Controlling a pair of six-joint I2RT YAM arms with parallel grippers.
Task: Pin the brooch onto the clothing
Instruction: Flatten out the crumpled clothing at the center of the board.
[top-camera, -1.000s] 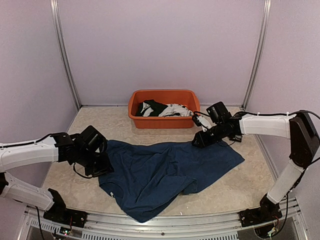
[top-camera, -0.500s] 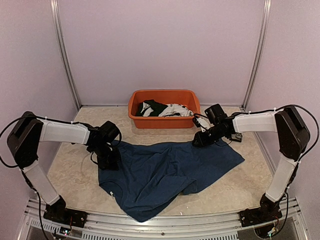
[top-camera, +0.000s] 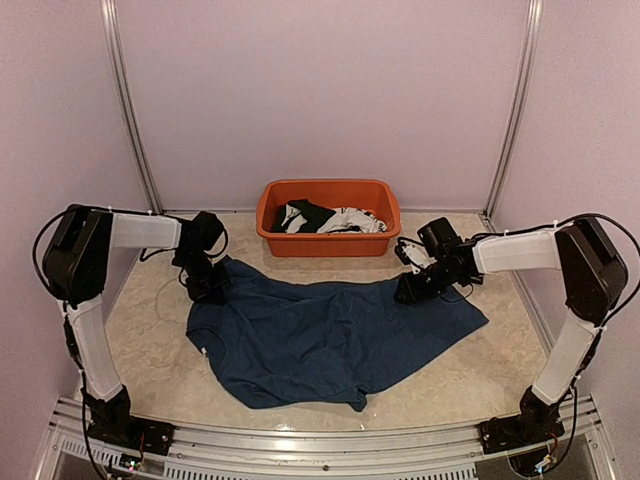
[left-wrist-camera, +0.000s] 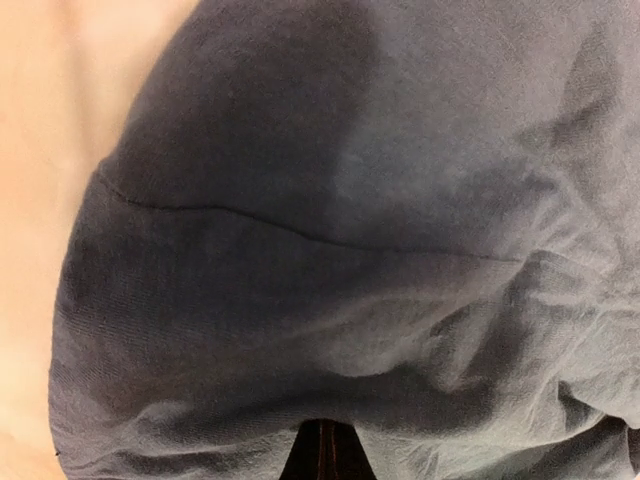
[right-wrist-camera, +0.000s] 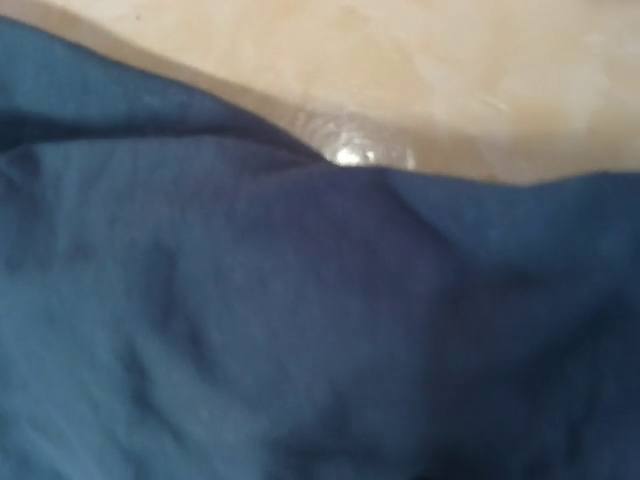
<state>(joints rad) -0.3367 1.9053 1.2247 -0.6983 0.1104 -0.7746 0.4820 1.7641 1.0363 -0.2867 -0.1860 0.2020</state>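
Navy T-shirt (top-camera: 330, 335) in left pincer (top-camera: 212, 291) (corner)

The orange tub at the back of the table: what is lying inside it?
Inside the orange tub lie a black garment and a white garment, crumpled together. They cover the bottom of the tub, so anything under them cannot be seen.
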